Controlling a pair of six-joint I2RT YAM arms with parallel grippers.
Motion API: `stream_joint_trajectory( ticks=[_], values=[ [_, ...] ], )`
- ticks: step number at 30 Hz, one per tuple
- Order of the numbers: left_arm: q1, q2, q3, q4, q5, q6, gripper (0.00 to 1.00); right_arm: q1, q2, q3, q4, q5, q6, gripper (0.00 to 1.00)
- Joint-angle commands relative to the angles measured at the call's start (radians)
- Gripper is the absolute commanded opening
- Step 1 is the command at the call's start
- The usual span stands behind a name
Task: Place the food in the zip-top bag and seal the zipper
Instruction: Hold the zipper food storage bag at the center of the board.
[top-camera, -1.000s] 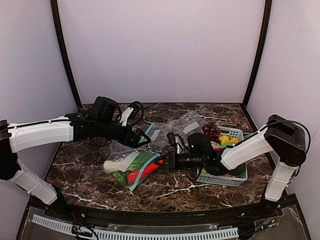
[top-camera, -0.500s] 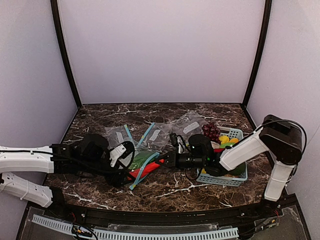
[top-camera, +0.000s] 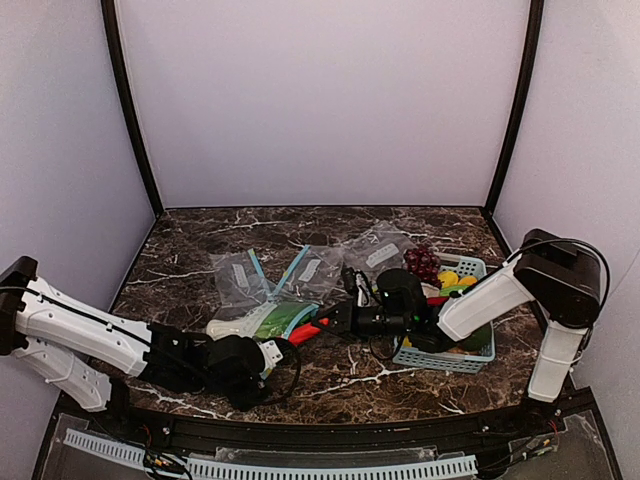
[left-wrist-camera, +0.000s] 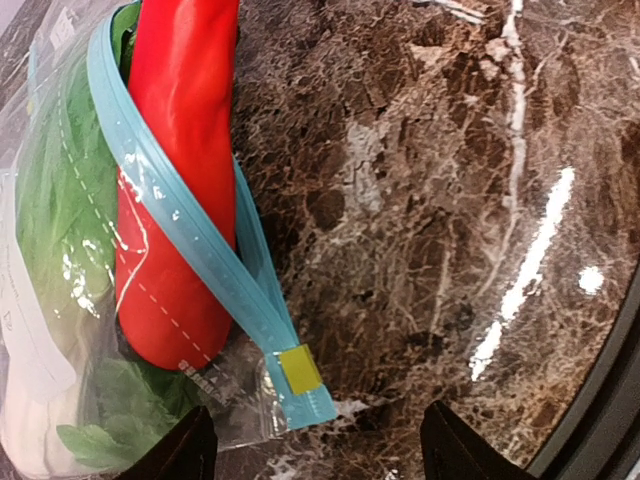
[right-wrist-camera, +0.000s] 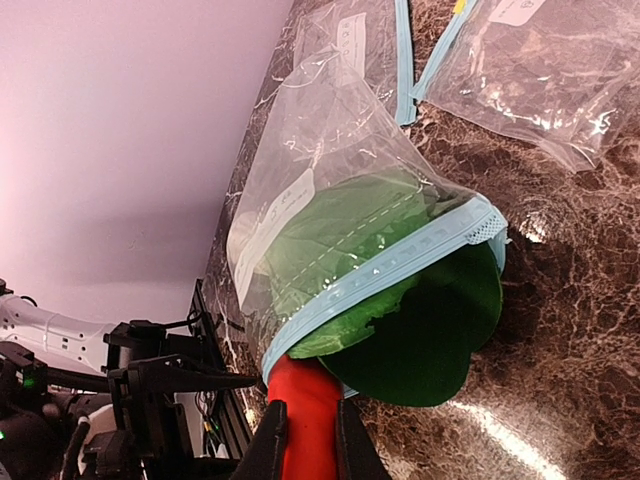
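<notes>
Left pincer (left-wrist-camera: 322, 442) has swung to the near end of the zipper (left-wrist-camera: 190, 240), open, empty; right pincer (right-wrist-camera: 305, 440) clamps the red pepper (left-wrist-camera: 180, 150).

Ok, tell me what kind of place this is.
Probably a robot lab cell, not a kitchen: plain walls framed by black posts, a marble-patterned table, and a basket of toy fruit.

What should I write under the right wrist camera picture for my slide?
Right gripper grips the red-orange vegetable poking from the open zip-top bag.
</notes>
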Motion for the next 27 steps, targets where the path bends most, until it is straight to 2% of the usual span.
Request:
stream_joint_trajectory(
  ticks=[1, 5, 11, 14, 15, 19, 24, 27],
  values=[
    [-0.024, 0.031, 0.023, -0.011, -0.187, -0.005, 0.70, -0.009, 0.021, -0.011, -0.004, 0.022, 0.003, 0.07],
    [-0.028, 0.076, 0.023, -0.001, -0.200, 0.011, 0.63, -0.011, 0.023, -0.016, 0.010, 0.016, 0.011, 0.07],
    [-0.032, 0.133, 0.032, 0.006, -0.233, 0.011, 0.43, -0.014, 0.028, -0.014, 0.015, 0.015, 0.018, 0.07],
    [-0.036, 0.150, 0.044, 0.003, -0.259, 0.011, 0.28, -0.014, 0.027, -0.017, 0.015, 0.020, 0.028, 0.06],
    [-0.037, 0.155, 0.045, 0.003, -0.272, 0.008, 0.26, -0.014, 0.026, -0.019, 0.018, 0.019, 0.031, 0.06],
    [-0.038, 0.143, 0.062, 0.003, -0.293, 0.006, 0.04, -0.016, 0.011, -0.029, 0.031, 0.025, 0.054, 0.06],
    [-0.036, 0.047, 0.102, 0.017, -0.277, 0.007, 0.01, -0.023, -0.060, -0.030, -0.024, 0.053, 0.037, 0.05],
    [-0.011, 0.005, 0.129, 0.025, -0.185, 0.009, 0.01, -0.030, -0.094, 0.018, -0.156, 0.050, 0.010, 0.05]
  ],
)
